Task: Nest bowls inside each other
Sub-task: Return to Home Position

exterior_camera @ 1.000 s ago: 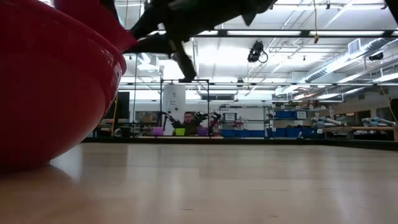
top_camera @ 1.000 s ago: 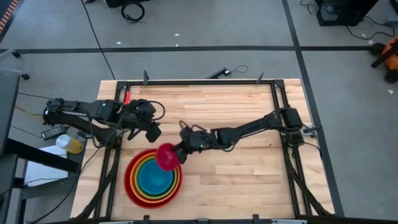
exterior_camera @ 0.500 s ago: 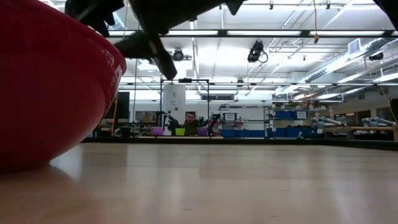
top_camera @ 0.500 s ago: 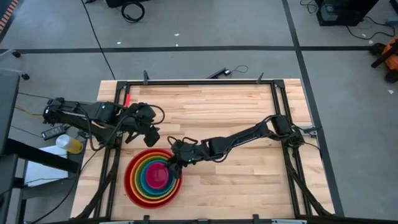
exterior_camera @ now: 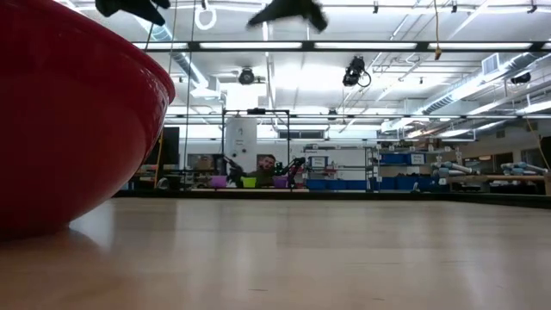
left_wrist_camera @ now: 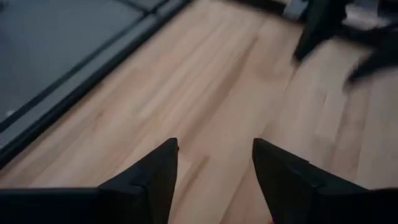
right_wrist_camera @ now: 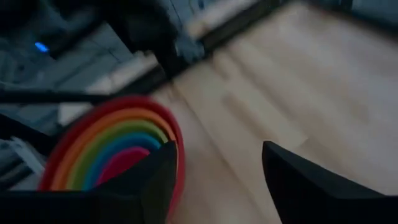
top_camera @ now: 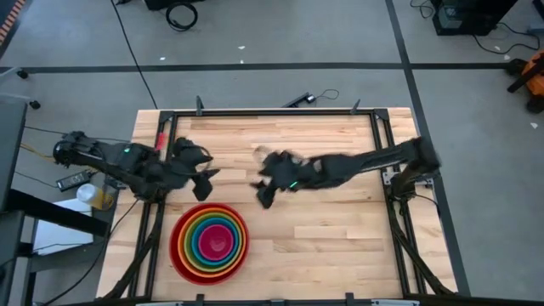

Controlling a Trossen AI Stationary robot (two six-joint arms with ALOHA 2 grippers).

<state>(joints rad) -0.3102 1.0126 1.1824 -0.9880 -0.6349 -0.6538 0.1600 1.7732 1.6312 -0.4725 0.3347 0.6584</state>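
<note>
The bowls [top_camera: 210,242] sit nested near the table's front left: red outermost, then orange, yellow, green and blue, with the magenta pink one [top_camera: 218,245] in the middle. In the right wrist view the stack [right_wrist_camera: 118,146] shows at the lower left. In the low view the red bowl's wall [exterior_camera: 69,120] fills the left. My right gripper [top_camera: 263,197] hangs open above the table, right of and beyond the stack, with nothing between its fingers [right_wrist_camera: 217,180]. My left gripper [top_camera: 206,178] stands open just beyond the stack, over bare wood [left_wrist_camera: 214,168].
Black frame rails [top_camera: 272,113] run along the table's far edge and sides. Bare wood [top_camera: 340,238] spreads to the right of the stack. Beyond the left edge lie small items on a side surface [top_camera: 89,194]. A person sits far off in the room [exterior_camera: 265,168].
My right gripper lowered the magenta pink bowl into the blue one, opened and let go, then rose and drew back toward the table's right and far side. The pink bowl now rests in the stack's middle. My left gripper shifted slightly toward the left edge and turned.
</note>
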